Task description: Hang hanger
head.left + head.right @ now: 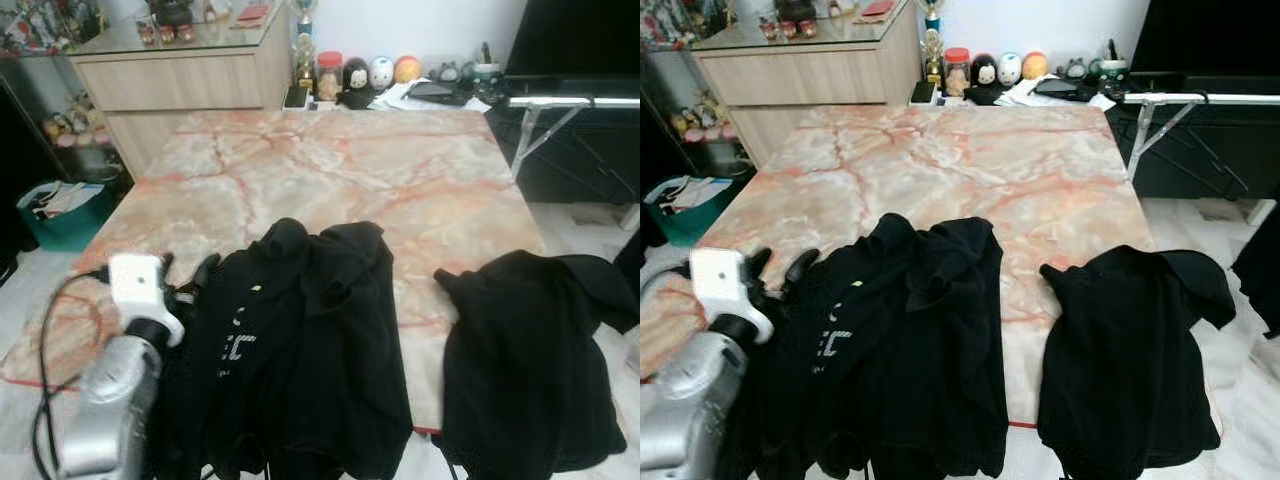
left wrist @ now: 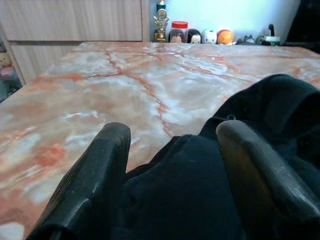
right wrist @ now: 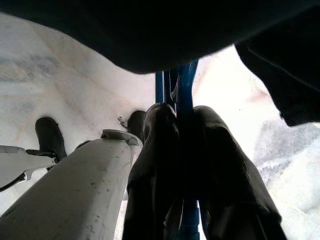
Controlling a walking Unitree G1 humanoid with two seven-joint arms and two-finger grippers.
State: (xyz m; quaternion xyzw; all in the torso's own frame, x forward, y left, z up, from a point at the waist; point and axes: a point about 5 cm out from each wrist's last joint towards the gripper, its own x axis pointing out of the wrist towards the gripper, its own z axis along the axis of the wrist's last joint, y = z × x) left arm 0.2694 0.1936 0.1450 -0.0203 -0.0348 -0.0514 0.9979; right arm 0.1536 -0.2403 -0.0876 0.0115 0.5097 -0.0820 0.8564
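You have two black garments on the marble table [image 1: 330, 170]: a black hoodie [image 1: 300, 350] near your left arm and a black shirt [image 1: 530, 370] draped over the right edge. Your left gripper [image 2: 170, 165] rests spread wide at the hoodie's edge, holding nothing. The right wrist view adds the blue hanger [image 3: 184, 95], pinched between your right gripper's [image 3: 186, 150] closed fingers, under dark cloth.

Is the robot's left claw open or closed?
Open: the left end effector shows two fingers spread apart over the black shirt.
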